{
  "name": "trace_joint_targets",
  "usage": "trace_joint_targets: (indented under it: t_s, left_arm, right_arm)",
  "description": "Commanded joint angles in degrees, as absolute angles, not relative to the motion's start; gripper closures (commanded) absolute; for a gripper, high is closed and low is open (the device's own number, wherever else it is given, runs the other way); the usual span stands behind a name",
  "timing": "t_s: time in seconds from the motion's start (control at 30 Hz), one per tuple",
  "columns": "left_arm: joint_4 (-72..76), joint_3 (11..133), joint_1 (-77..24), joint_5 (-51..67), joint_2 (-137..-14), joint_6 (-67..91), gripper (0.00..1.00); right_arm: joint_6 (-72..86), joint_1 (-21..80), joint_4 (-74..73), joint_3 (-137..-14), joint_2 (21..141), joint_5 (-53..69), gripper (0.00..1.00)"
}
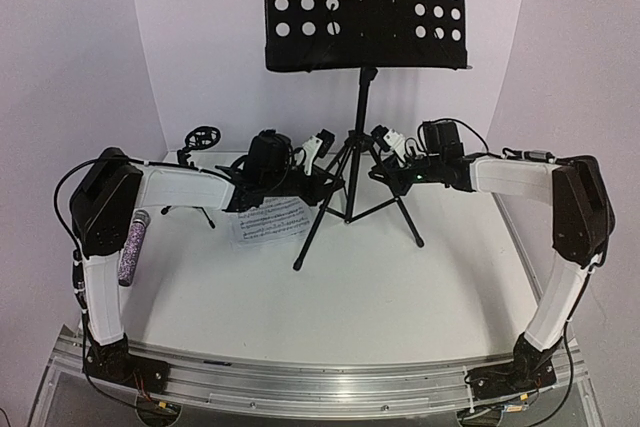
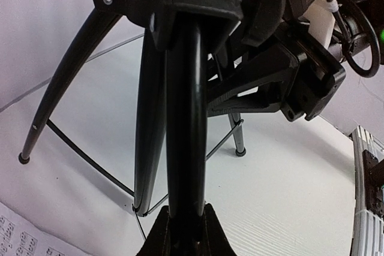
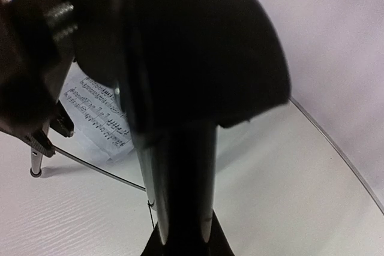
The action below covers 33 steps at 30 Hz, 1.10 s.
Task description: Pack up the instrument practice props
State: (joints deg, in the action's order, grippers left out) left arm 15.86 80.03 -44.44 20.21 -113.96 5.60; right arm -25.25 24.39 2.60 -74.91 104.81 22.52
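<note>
Music stand (image 1: pixel 366 7), black, perforated, upright on the desk (image 1: pixel 400 297): my left tool (image 2: pixel 185 235) and my right tool (image 3: pixel 183 241) each clamp one of its legs near the tripod hub.

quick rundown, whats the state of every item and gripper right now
music stand: upright, legs spread, desk bare
sheet music: lying flat by the stand's feet
microphone: lying loose, out of its holder
mic stand: upright, holder empty
left gripper: shut on music stand leg
right gripper: shut on music stand leg
</note>
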Motion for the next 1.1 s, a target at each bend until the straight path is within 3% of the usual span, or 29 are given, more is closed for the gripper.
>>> trace_joint_targets:
  t_s: [0.0, 0.43, 0.63, 1.07]
  left_arm:
    - [18.95, 88.30, -46.80, 29.19, -115.62, 0.54, 1.00]
    - [18.18, 96.98, -49.57, 34.71, -116.20, 5.75, 1.00]
    - [20.41, 95.46, -49.57, 35.15, -116.12, 6.60, 1.00]
    - [22.88, 98.00, -50.04, 32.06, -119.09, -5.33, 1.00]
  right_arm:
    - [-14.16, 28.82, 10.01, -72.97, 100.25, 25.90, 1.00]
    - [-7.44, 36.58, 10.18, -81.40, 97.32, 16.69, 1.00]
    - [-5.95, 38.11, 9.87, -85.19, 96.29, 13.91, 1.00]
    - [-7.35, 41.68, 17.76, -81.56, 98.37, 14.04, 1.00]
